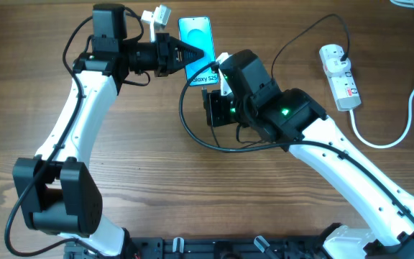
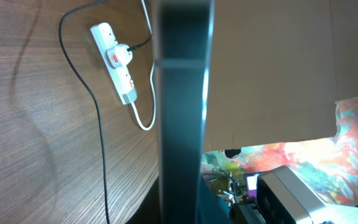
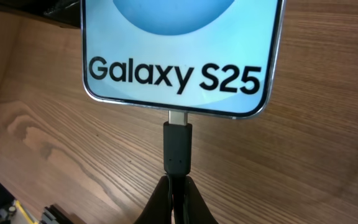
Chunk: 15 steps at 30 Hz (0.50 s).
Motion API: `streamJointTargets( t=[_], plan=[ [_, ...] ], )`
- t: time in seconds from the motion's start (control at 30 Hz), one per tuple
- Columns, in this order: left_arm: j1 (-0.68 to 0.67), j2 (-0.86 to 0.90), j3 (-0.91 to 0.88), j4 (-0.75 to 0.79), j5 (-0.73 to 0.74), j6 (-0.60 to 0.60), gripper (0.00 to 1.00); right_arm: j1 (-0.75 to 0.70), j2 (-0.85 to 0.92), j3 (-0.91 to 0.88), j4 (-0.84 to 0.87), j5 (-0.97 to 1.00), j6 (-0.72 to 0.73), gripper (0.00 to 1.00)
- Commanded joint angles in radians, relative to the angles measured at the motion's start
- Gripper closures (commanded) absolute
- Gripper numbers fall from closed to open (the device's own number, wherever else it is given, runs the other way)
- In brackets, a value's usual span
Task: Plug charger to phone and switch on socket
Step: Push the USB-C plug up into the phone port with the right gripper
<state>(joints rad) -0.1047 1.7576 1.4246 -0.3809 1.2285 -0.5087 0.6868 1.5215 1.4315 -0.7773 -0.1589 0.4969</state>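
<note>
1. The phone (image 1: 195, 43) is held above the far middle of the wooden surface (image 1: 157, 180). Its cyan screen faces up, and the white "Galaxy S25" strip is at its near end.
2. The left claw (image 1: 190, 52) reaches the phone from the phone's left. Its jaws are closed on the phone's long edge. In the left wrist view the phone shows only as a dark bar seen edge-on.
3. The phone does not lie flat on the surface but is held well above it.
4. The right claw (image 3: 174, 194) is just below the phone's near end. It is pinched tight on the charger (image 3: 178, 144), right behind the plug tip.
5. The plug tip's metal end meets the port in the middle of the phone's near edge but is not fully seated in it.
6. The charger's black cable loops on the surface on the near side of the phone. It also arcs off to the phone's right.
7. The socket (image 1: 340, 78) lies well to the right of the phone, apart from both claws. Its white lead (image 1: 394, 140) curls away from it, further right of the phone.
</note>
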Motion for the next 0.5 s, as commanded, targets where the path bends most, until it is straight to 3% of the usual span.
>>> streamJointTargets(
  t=[0.0,0.47],
  plan=[
    [-0.002,-0.011,0.010,0.004,0.019,0.034,0.96,0.006,-0.002,0.026,0.006,0.016,0.000,0.96],
    [-0.002,-0.011,0.010,0.004,0.006,0.034,0.96,0.006,-0.001,0.040,0.004,-0.003,0.000,0.96]
  ],
)
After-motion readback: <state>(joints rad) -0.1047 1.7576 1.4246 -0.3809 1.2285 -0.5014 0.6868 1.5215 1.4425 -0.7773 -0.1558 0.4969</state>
